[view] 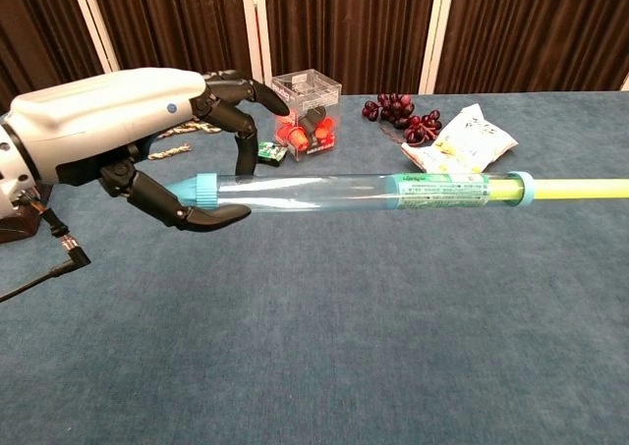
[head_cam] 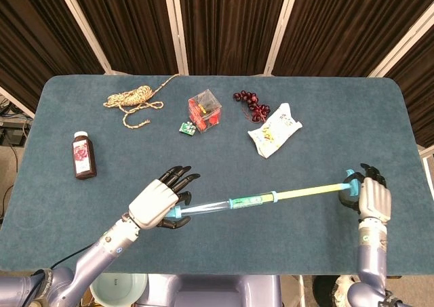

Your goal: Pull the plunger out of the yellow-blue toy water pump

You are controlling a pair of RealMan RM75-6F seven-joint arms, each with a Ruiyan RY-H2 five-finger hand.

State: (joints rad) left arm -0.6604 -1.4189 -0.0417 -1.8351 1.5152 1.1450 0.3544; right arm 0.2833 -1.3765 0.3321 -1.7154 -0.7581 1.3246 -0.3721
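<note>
Silver-shelled arms ending in black-fingered hands

The left hand (view: pixel 147 136) has a smooth, rounded silver-grey back with a small blue dot near the knuckles, and glossy black segmented fingers (view: pixel 236 89) tapering to pointed tips; its wrist is a pale grey cylinder with a thin black cable and plug trailing beneath; the forearm in the head view is metallic lilac-silver with a ribbed cuff; the right hand (head_cam: pixel 373 198) shows a ridged silver back, black fingers, and a slim silver forearm.
</note>
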